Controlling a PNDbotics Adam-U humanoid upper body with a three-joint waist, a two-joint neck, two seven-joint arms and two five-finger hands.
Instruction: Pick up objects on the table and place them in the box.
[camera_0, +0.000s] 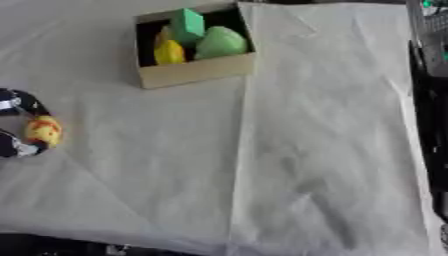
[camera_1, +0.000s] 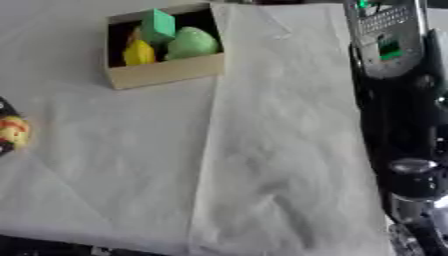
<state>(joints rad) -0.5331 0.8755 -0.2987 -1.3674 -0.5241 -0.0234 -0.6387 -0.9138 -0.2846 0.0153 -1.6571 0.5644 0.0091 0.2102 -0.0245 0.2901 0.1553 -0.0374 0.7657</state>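
Observation:
An open cardboard box (camera_0: 197, 70) stands at the far middle of the table. Inside it lie a green block (camera_0: 187, 24), a yellow piece (camera_0: 170, 52) and a pale green rounded piece (camera_0: 221, 42). At the left edge my left hand (camera_0: 16, 104) is curled round a small yellow and orange rounded thing (camera_0: 43, 131), held above the cloth and well to the left of the box and nearer than it. My right arm (camera_1: 398, 115) runs down the right side, ending well above the table at the right edge where my right hand (camera_1: 409, 225) is only partly seen.
A creased white cloth (camera_0: 289, 150) covers the table, with a fold line running from the box toward the near edge. The table's dark near edge (camera_0: 52, 245) shows at the bottom left.

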